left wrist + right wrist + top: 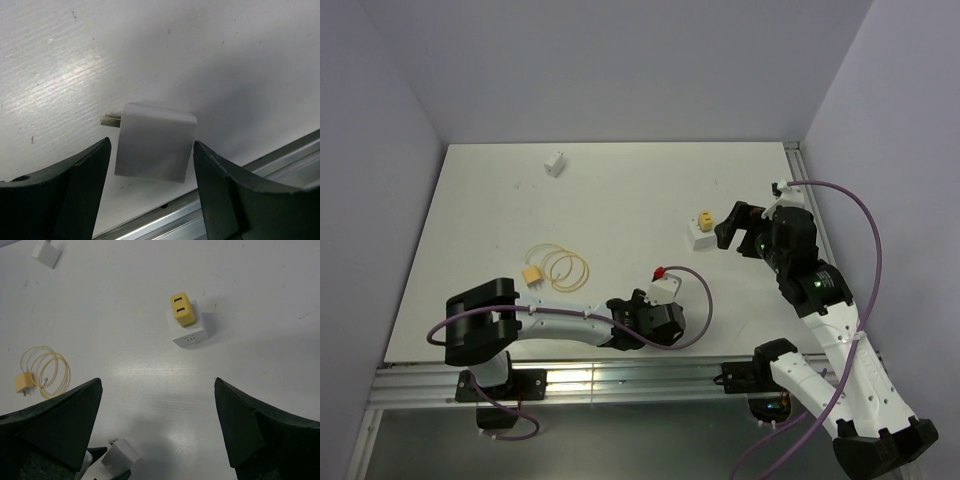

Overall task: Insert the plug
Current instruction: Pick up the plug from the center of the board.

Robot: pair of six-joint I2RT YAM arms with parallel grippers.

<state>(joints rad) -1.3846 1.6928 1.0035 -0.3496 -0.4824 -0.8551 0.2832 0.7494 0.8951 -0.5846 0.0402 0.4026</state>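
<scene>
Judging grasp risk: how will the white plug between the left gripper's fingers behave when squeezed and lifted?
Probably rigid: the white plug is a boxy block with metal prongs. Its smooth sides may slip. Flat on the table, it should slide, not roll.

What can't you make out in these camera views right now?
- Left wrist view: the underside of the white plug; it faces the table.
- Left wrist view: the prongs are blurred, so their count is unclear.
- Top view: that plug is hidden by the left gripper.
- Right wrist view: the top of the white block is covered by the yellow adapter.
</scene>
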